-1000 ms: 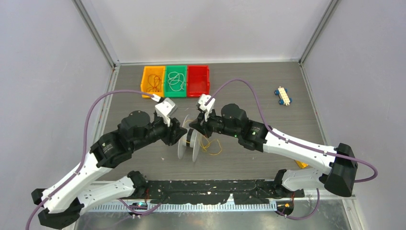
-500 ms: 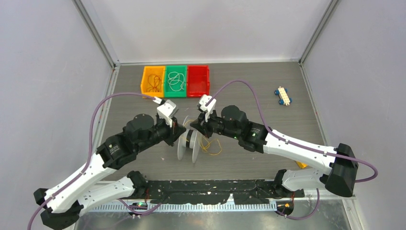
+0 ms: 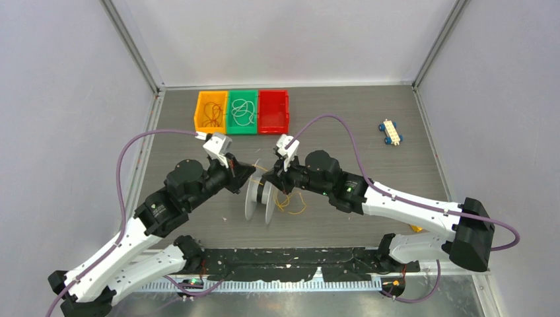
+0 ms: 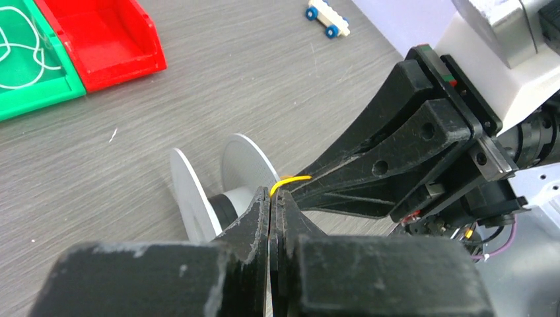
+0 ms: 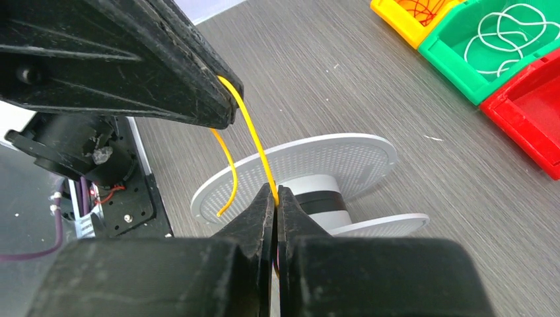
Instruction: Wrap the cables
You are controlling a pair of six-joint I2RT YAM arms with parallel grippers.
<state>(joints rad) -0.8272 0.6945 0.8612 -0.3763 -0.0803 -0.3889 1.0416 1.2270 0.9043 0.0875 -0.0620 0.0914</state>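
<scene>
Yellow cable [image 5: 254,142] spans left-right from left fingers [image 5: 165,86] to right fingers [image 5: 254,218].

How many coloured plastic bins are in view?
3, side by side: yellow plastic bin leftmost, green plastic bin middle, red plastic bin rightmost.

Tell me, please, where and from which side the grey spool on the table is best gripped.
Probably the upper rim of the disc nearer the left arm, from above, jaws astride the thin plate. The spool stands on its disc edges, so rims point up; the hub is recessed between them, and loose yellow wire lies on the other side.
</scene>
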